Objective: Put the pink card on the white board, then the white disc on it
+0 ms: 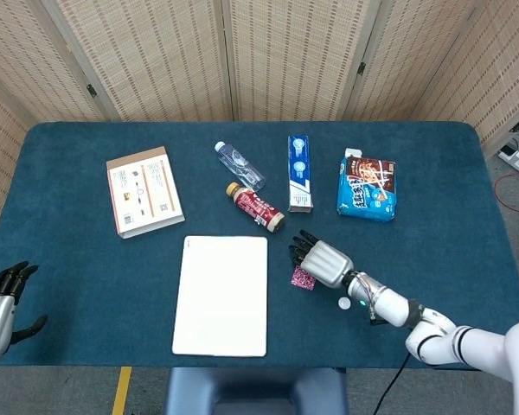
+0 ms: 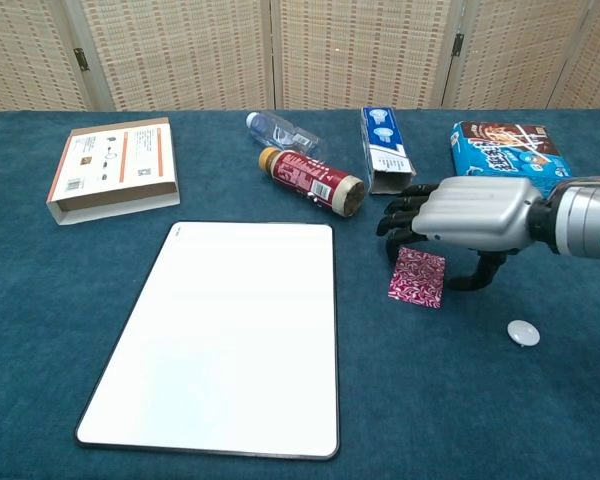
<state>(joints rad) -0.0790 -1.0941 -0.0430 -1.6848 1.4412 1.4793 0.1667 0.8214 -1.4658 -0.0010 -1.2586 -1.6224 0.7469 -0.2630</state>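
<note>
The pink patterned card [image 2: 417,277] [image 1: 303,278] lies flat on the blue cloth just right of the white board [image 2: 218,334] [image 1: 221,296]. My right hand [image 2: 458,218] [image 1: 322,259] hovers over the card's far edge, palm down, fingers spread and holding nothing. The small white disc [image 2: 523,333] [image 1: 344,303] lies on the cloth to the right of the card, nearer me. My left hand [image 1: 0,304] shows only in the head view, at the table's near left corner, fingers apart and empty.
Along the far side lie an orange-and-white box [image 2: 112,167], a clear bottle [image 2: 279,131], a red bottle [image 2: 312,181], a toothpaste box [image 2: 385,148] and a blue snack packet [image 2: 510,148]. The red bottle and toothpaste box lie close behind my right hand.
</note>
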